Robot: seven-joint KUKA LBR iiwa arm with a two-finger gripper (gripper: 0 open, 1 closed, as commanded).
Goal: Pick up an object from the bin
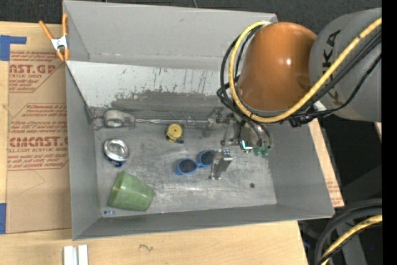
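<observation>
Grey metal bin [155, 53] seen from above, with the arm entering from the right. The glossy orange dome-shaped cover [276, 68] on the wrist hangs over the bin's far right part. The tool [219, 166] is low over the bin floor, right of centre; whether it is apart or together cannot be told.

Contents, counted:
- Two small blue round pieces [193, 163] lie just left of the tool, nearest to it of all the things. They sit side by side, and their shared long axis runs from near-left to far-right, the right-hand piece pointing at the tool. Whether the tool touches them cannot be told.
- One small yellow round piece [174, 131] lies farther back, apart from the blue pair.
- One flat grey ring [115, 119] lies at the far left of the floor.
- One shiny silver round can [116, 150] lies just nearer than the ring.
- One pale green plastic cup [130, 192] lies on its side in the near left corner, well apart from the tool.
</observation>
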